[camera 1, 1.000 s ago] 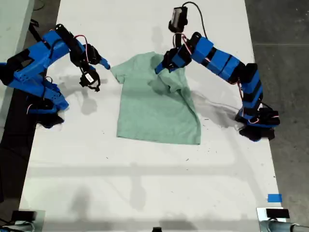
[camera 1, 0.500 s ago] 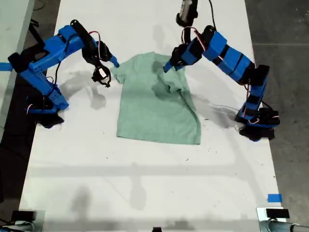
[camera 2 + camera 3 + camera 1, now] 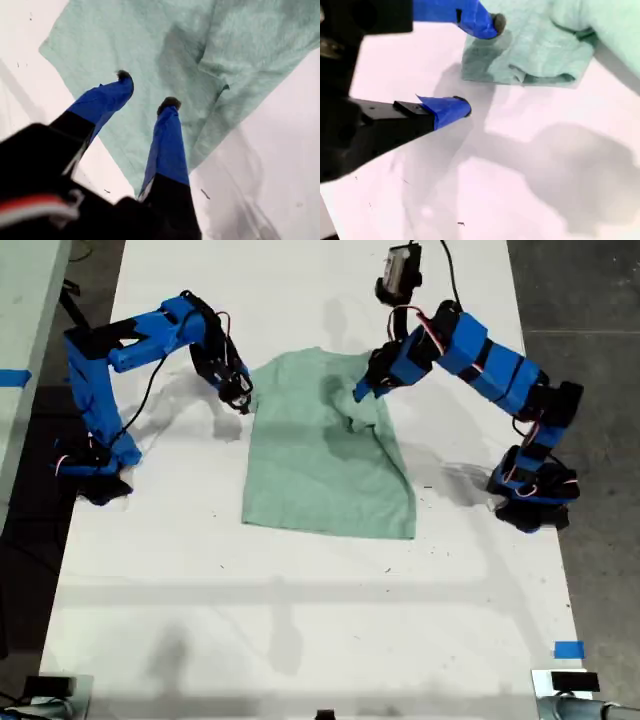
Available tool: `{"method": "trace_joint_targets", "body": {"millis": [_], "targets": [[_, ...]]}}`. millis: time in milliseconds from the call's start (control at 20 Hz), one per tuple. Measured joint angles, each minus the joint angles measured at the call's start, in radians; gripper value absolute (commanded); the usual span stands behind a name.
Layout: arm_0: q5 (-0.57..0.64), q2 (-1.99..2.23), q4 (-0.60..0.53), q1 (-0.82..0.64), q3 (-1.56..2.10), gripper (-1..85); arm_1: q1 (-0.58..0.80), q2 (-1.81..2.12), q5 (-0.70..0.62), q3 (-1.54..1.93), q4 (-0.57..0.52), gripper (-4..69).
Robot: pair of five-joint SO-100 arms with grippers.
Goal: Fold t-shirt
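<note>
Exterior view, read from its left. The arm at that side rises from its base, bends sharply at the elbow and reaches down and inward, carrying my second tool [image 3: 240, 400] to the t-shirt's [image 3: 320, 460] sleeve. In the second wrist view this tool [image 3: 477, 65] is spread wide: one fingertip [image 3: 495, 22] sits at the edge of the bunched sleeve [image 3: 530, 55], the other hangs over bare table [image 3: 545, 165], and nothing is pinched. The t-shirt lies at mid-table [image 3: 300, 620], collar end toward the top of the exterior view and hem toward the bottom, mostly flat; its side toward the exterior view's right is turned in over the body, leaving a raised crease. The cloth appears thin, light and limp: it should lift with little force, sag and drape from any single hold, and slide readily on the smooth table. A hold is best taken at a doubled edge, such as a sleeve hem or a shoulder seam, where a fingertip can get beneath the layers. At the exterior view's right, the other arm stretches from its base in a long, shallow arch, wrist angled down, placing my first tool [image 3: 362, 390] over the turned-in shoulder. The first wrist view shows this tool [image 3: 146, 90] also parted, both tips above cloth with nothing between them; whether they touch the fabric cannot be told.
</note>
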Motion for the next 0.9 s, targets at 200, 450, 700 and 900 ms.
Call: {"method": "trace_joint_targets", "body": {"millis": [200,450,700,900], "targets": [[0.014,-0.221,0.137,-0.034,-0.278,22.6,-0.011,0.149,0.029,0.155,-0.009,14.0],[0.025,-0.351,0.233,-0.034,-0.495,0.2,-0.012,0.307,0.046,0.298,-0.060,13.9],[0.031,-0.357,0.233,-0.034,-0.500,0.0,-0.012,0.393,0.058,0.371,-0.078,14.1],[0.031,-0.304,0.273,-0.034,-0.491,0.0,-0.012,0.428,0.067,0.420,-0.098,14.2]]}}
